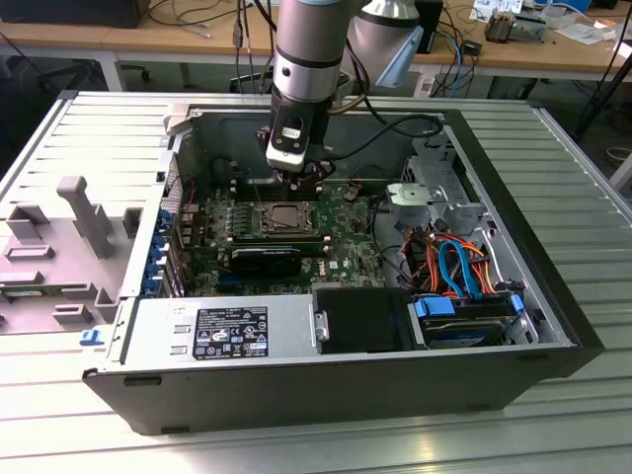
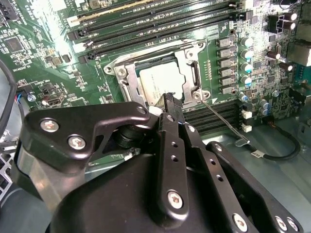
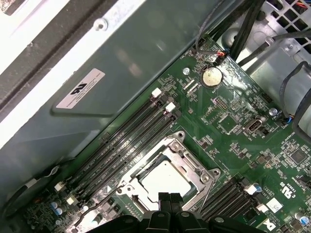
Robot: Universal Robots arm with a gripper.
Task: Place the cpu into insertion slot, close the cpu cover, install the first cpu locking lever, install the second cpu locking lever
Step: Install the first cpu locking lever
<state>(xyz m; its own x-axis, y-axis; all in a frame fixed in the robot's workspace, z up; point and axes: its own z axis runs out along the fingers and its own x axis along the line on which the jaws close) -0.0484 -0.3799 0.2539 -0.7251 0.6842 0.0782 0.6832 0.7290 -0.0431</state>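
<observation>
First wrist view shows the gripper (image 3: 169,198) with its two black fingertips pressed together and nothing held between them. It hangs just over one edge of the socket (image 1: 286,217). In the second wrist view the fingertips (image 2: 170,99) sit at the rim of the cover (image 2: 188,63), though I cannot tell whether they touch it. The cpu (image 3: 163,180) lies flat inside the socket, its dull silver top showing through the window of the cover, which lies down over it. A thin wire lever (image 2: 221,119) runs out from one corner of the socket; I cannot tell if it is latched. Long black slots (image 3: 124,143) run just beside the socket on the green board (image 3: 233,121), and a round battery (image 3: 211,76) sits well apart from it. In the exterior view the arm reaches down into the open computer case (image 1: 296,390), right over the socket.
</observation>
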